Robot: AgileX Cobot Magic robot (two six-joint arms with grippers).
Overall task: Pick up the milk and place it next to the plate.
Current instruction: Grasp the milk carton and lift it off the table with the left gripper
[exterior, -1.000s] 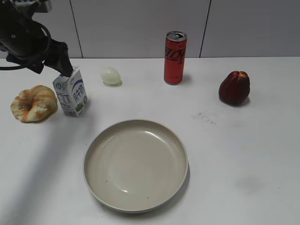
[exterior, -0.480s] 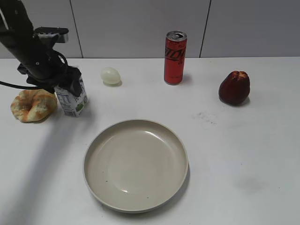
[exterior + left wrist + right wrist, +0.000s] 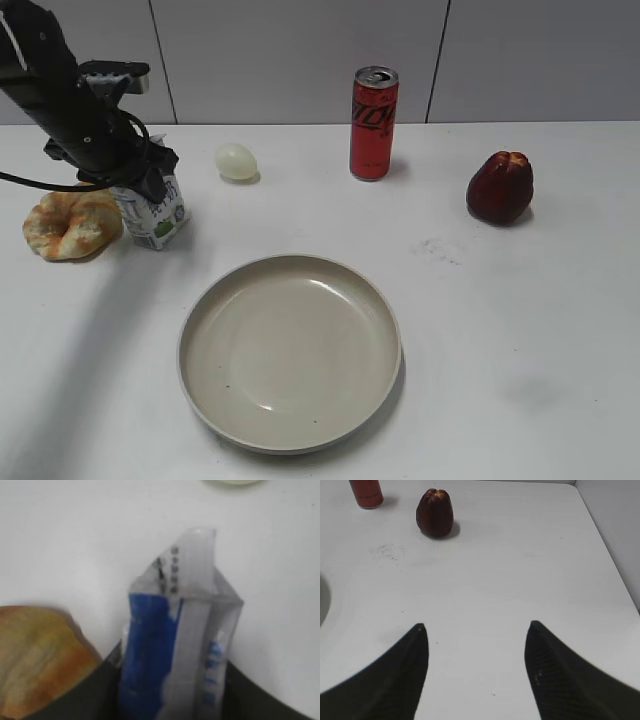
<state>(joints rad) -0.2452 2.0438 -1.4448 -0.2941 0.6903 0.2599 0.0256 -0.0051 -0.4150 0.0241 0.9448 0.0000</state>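
Observation:
The milk (image 3: 161,217), a small white carton with blue lettering and a green patch, stands at the left of the table, left of and behind the plate (image 3: 290,350). My left gripper (image 3: 146,181) has come down over its top, one jaw on each side. In the left wrist view the milk (image 3: 175,625) fills the gap between the dark jaws (image 3: 172,680), which press on its sides. My right gripper (image 3: 475,630) is open and empty over bare table; it does not show in the exterior view.
A bread ring (image 3: 70,220) lies right beside the milk on its left. A pale egg (image 3: 236,161) sits behind it. A tall red can (image 3: 373,122) and a dark red fruit (image 3: 500,187) stand at the back right. The table's right edge (image 3: 607,545) meets a wall.
My left gripper has come down from above the carton's top and closed round its upper part. The milk still stands in the same place. Nothing else has moved.

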